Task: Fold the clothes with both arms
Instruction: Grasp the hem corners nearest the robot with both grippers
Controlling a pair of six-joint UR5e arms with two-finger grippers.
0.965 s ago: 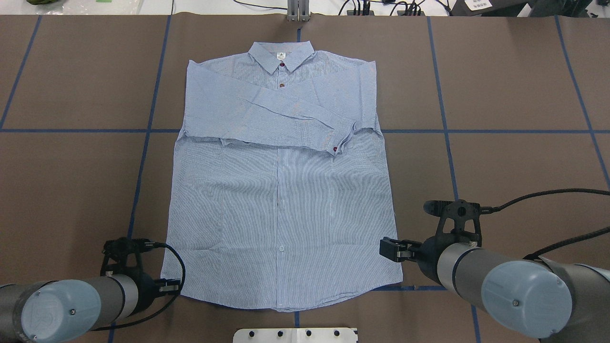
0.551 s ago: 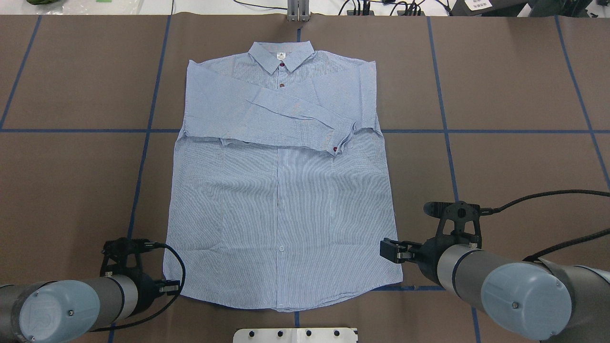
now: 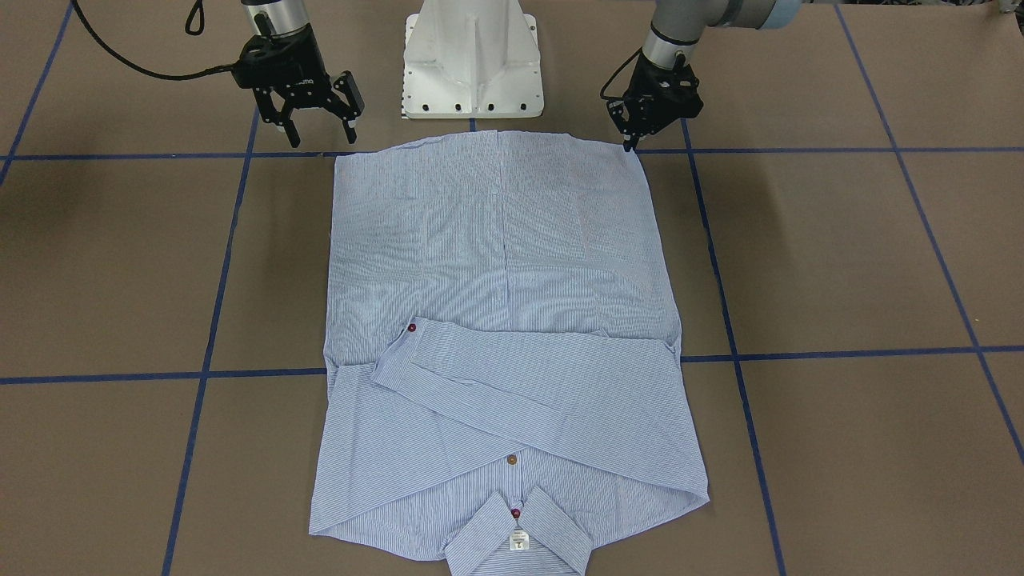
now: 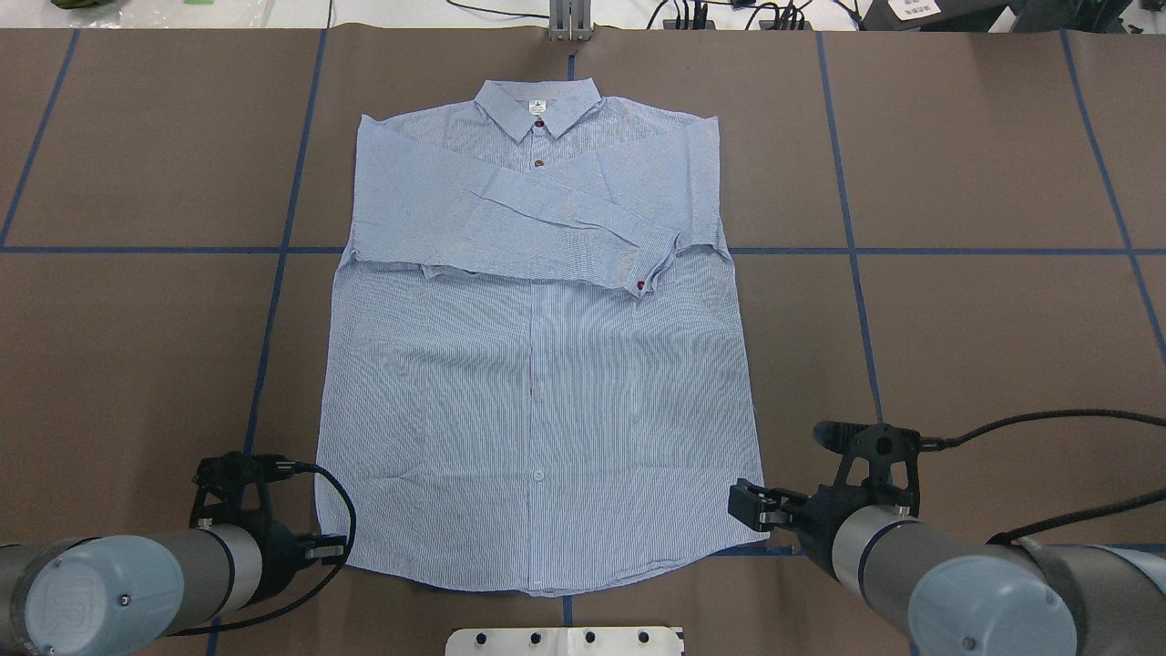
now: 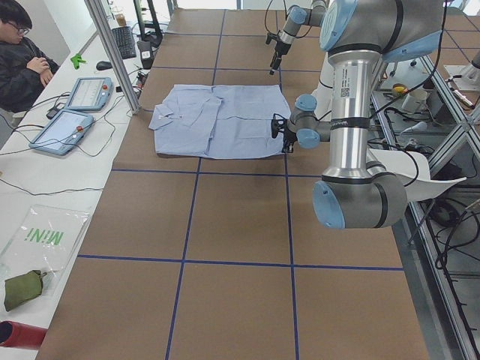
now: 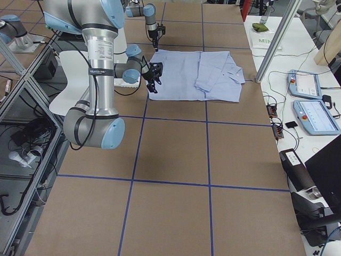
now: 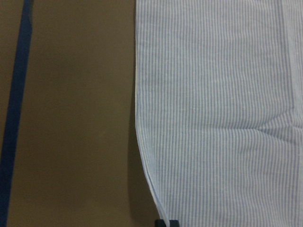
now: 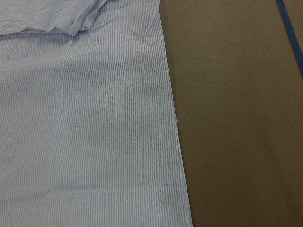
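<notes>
The light blue striped shirt (image 4: 537, 410) lies flat and face up on the brown table, collar at the far side, both sleeves folded across the chest; it also shows in the front view (image 3: 496, 264). My left gripper (image 4: 328, 549) is at the shirt's near left hem corner; its fingers stand together on the cloth edge in the front view (image 3: 630, 144) and the left wrist view (image 7: 165, 222). My right gripper (image 4: 749, 507) is open and empty, just outside the near right hem corner, with its jaws wide apart in the front view (image 3: 320, 134). The right wrist view shows the shirt's side edge (image 8: 85, 132) and no fingers.
The white pedestal base (image 3: 472, 64) stands just behind the hem. Blue tape lines (image 4: 273, 301) cross the brown table cover. A metal post (image 4: 569, 23) stands beyond the collar. An operator (image 5: 22, 52) and tablets (image 5: 82, 94) are at the table's far side.
My right gripper has moved a little nearer the robot's side, beside the right hem corner. My left arm has barely moved; the shirt's lower left edge has shifted slightly inward.
</notes>
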